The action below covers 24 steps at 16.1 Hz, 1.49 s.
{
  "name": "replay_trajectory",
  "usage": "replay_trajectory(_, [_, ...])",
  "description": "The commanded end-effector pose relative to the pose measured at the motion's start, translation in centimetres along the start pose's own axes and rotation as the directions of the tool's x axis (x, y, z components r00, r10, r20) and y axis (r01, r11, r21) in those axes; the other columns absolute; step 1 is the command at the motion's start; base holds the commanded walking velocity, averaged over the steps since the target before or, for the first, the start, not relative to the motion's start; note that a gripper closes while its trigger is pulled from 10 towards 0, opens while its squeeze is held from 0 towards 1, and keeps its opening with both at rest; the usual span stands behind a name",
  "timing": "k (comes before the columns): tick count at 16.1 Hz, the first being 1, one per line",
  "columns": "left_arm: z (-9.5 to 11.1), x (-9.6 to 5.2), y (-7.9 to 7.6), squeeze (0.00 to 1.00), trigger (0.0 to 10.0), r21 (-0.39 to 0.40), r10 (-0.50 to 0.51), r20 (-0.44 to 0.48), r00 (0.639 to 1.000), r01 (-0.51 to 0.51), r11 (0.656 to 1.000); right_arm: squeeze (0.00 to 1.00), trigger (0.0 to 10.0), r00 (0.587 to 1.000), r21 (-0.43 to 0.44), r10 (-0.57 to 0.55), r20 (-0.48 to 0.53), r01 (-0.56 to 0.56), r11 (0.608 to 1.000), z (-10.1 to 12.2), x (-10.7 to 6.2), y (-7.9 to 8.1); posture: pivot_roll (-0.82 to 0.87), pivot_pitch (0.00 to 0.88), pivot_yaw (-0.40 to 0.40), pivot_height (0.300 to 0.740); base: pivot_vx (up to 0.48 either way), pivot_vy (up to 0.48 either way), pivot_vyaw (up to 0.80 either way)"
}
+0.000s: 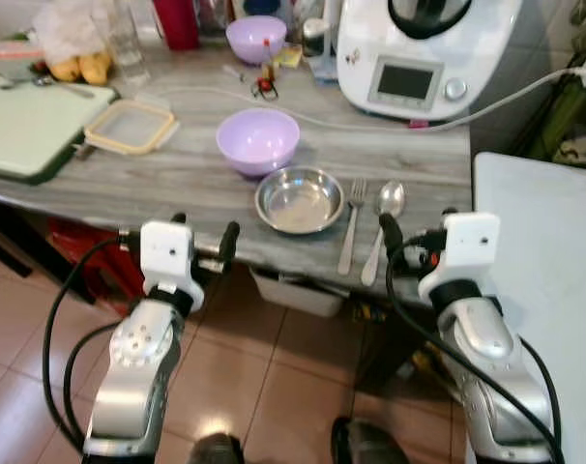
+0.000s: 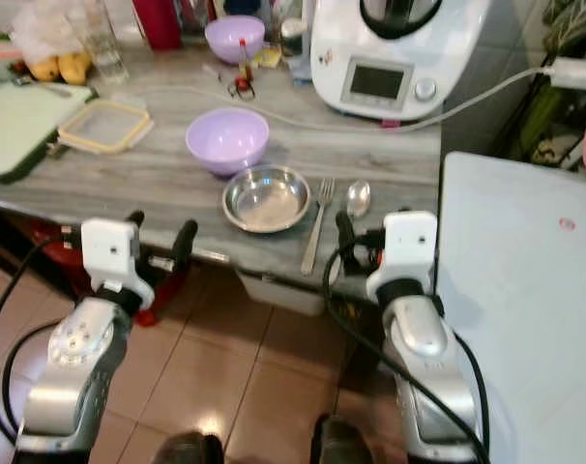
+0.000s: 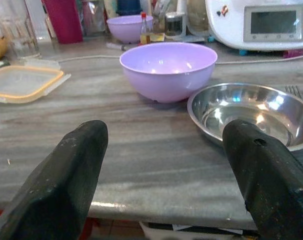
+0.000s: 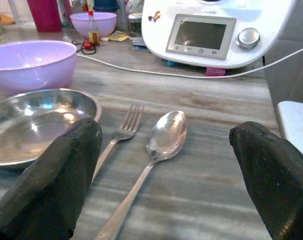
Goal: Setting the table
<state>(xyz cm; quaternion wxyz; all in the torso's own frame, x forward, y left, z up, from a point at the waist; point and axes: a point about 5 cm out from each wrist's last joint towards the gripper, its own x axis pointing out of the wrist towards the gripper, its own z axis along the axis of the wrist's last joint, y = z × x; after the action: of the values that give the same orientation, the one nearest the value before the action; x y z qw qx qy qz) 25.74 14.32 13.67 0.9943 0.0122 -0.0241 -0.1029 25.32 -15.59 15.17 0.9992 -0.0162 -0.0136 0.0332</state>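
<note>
On the grey wooden counter (image 1: 177, 184) a steel bowl (image 1: 299, 200) lies near the front edge, with a fork (image 1: 352, 224) and a spoon (image 1: 385, 217) side by side to its right. A lilac bowl (image 1: 258, 140) stands just behind the steel bowl. A second lilac bowl (image 1: 255, 37) stands at the back. My left gripper (image 1: 204, 232) hovers open at the counter's front edge, left of the steel bowl, and holds nothing. My right gripper (image 1: 419, 227) is open and empty too, at the edge just in front of the spoon (image 4: 164, 137) and fork (image 4: 122, 131).
A white kitchen machine (image 1: 424, 53) stands at the back right, its cable (image 1: 351, 124) running across the counter. A clear lid with an orange rim (image 1: 131, 127) and a green cutting board (image 1: 32, 126) lie at the left. A white table (image 1: 544, 271) adjoins on the right. Tiled floor lies below.
</note>
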Motion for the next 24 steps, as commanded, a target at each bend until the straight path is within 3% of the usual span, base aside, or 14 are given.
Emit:
replay_trajectory(1, [-0.47, -0.2, 0.42, 0.0, 10.0, -0.005, 0.019, -0.022, 1.0, -0.019, 1.0, 0.0, 10.0, 1.0, 0.011, -0.005, -0.004, 0.005, 1.0, -0.31, -0.1, -0.26, 0.0, 0.06, 0.05, 0.74, -0.292, 0.0, -0.64])
replay_trajectory(7, [-0.5, 0.04, 0.24, 0.0, 10.0, -0.011, 0.015, -0.021, 1.0, -0.016, 1.0, 0.0, 10.0, 1.0, 0.02, -0.007, 0.006, 0.007, 1.0, -0.33, 0.19, -0.38, -0.01, 0.072, 0.042, 0.74, -0.295, 0.0, -0.64])
replay_trajectory(24, [-0.63, 0.14, 0.2, 0.0, 10.0, -0.01, 0.015, -0.019, 1.0, -0.015, 1.0, 0.0, 10.0, 1.0, 0.037, -0.027, 0.003, 0.027, 0.999, -0.68, 0.4, -0.75, -0.01, 0.06, 0.042, 0.74, -0.303, 0.0, 0.0])
